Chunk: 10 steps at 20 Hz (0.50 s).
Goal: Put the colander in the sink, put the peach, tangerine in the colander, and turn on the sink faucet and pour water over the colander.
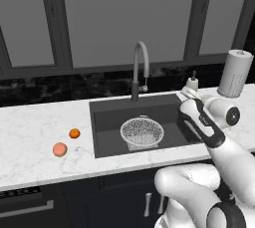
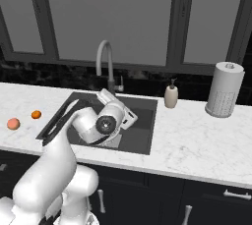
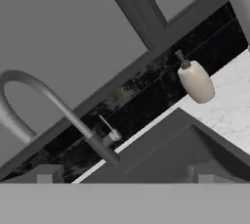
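Note:
The white mesh colander (image 1: 142,132) sits upright in the dark sink (image 1: 109,122), left of my arm. On the marble to the left of the basin lie the peach (image 1: 60,149) and, just behind it, the smaller tangerine (image 1: 74,133). The grey gooseneck sink faucet (image 1: 140,67) stands behind the basin, its spout arching over it. My gripper (image 1: 187,92) hovers over the sink's right rear corner, open and empty, pointing at the back wall. In the hand view its fingertips (image 3: 44,174) stand wide apart, with the faucet (image 3: 58,105) ahead. Water is out of view.
A cream soap dispenser (image 1: 192,81) stands at the sink's back right corner, close to the gripper. A white paper-towel roll (image 1: 235,73) stands farther right on the counter. Dark windows and a black backsplash run behind it all.

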Motion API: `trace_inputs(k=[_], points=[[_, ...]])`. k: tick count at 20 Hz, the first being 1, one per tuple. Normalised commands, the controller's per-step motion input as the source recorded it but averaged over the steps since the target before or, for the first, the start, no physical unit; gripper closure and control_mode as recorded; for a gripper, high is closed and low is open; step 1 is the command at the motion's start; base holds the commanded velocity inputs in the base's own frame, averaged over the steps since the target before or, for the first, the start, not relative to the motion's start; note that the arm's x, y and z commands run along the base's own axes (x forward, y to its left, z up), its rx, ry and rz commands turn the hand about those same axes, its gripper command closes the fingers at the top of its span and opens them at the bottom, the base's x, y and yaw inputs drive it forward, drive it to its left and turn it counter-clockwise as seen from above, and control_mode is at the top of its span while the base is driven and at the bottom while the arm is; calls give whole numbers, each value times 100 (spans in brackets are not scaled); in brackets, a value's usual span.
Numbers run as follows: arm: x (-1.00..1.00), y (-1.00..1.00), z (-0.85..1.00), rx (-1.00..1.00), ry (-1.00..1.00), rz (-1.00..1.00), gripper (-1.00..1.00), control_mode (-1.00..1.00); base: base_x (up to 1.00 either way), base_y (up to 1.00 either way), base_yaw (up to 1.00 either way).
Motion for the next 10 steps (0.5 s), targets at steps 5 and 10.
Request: trace_inputs(k=[5,10], points=[[-87,-2,100,-35,0,2,-100,-100,0,0,0],[-78,-19,100,-30,0,1,-100,-100,0,0,0]])
